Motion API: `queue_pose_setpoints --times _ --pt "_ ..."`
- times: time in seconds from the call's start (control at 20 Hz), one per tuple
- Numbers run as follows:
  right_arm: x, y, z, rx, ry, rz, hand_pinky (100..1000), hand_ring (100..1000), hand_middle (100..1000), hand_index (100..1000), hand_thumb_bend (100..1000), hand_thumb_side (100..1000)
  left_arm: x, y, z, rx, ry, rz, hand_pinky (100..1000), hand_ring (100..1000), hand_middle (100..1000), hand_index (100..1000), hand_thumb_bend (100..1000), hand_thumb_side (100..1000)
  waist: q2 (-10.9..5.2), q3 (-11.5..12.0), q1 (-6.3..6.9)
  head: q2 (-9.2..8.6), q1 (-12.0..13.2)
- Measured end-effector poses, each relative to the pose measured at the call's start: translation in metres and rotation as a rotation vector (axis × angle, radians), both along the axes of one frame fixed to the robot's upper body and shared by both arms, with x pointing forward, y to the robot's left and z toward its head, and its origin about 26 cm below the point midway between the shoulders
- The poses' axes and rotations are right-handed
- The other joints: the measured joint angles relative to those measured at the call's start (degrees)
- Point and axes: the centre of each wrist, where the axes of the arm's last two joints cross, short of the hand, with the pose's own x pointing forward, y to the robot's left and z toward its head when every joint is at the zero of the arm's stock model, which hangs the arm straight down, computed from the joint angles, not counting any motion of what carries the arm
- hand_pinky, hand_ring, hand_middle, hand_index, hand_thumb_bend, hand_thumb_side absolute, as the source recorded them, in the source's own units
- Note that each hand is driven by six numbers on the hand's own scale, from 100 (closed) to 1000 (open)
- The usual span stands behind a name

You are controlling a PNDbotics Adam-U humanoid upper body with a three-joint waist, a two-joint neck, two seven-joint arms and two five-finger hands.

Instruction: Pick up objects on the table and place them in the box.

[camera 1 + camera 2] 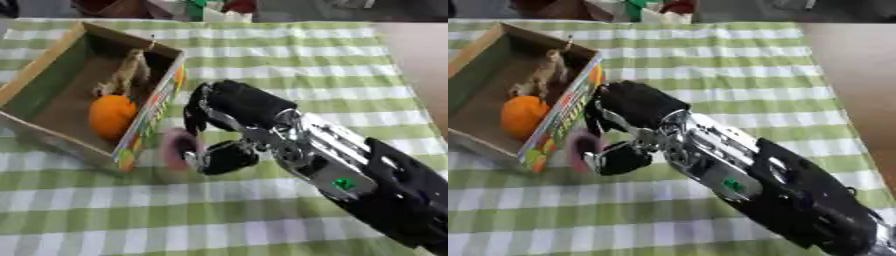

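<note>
My right hand point(229, 117) reaches in from the lower right, its fingers and thumb curled round a small pink round object point(178, 148). It holds this just outside the near right wall of the cardboard box point(154, 102), low over the cloth. Inside the box lie an orange fruit point(112, 115) and a tan, fuzzy object point(128, 74) behind it. My left hand shows in neither view.
A green and white checked cloth point(289, 55) covers the table. The bare wooden tabletop point(857, 75) shows at the right. Some coloured items point(206, 7) sit past the far edge.
</note>
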Motion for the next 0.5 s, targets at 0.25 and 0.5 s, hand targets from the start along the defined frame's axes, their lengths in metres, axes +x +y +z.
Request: queue_pose_setpoints --times 0.25,0.5 --pt "-0.003 -0.001 0.021 0.022 -0.064 0.021 631 607 460 539 100 373 0.000 0.000 -0.001 0.000 0.003 0.001 767 759 752 867 100 982 -0.36 -0.3 0.03 -0.21 0.1" --pt "-0.003 -0.003 0.049 0.044 -0.148 0.031 631 606 458 537 100 367 0.000 0.001 -0.002 0.000 0.006 0.002 766 759 752 866 100 982 -0.59 -0.4 0.03 -0.22 0.0"
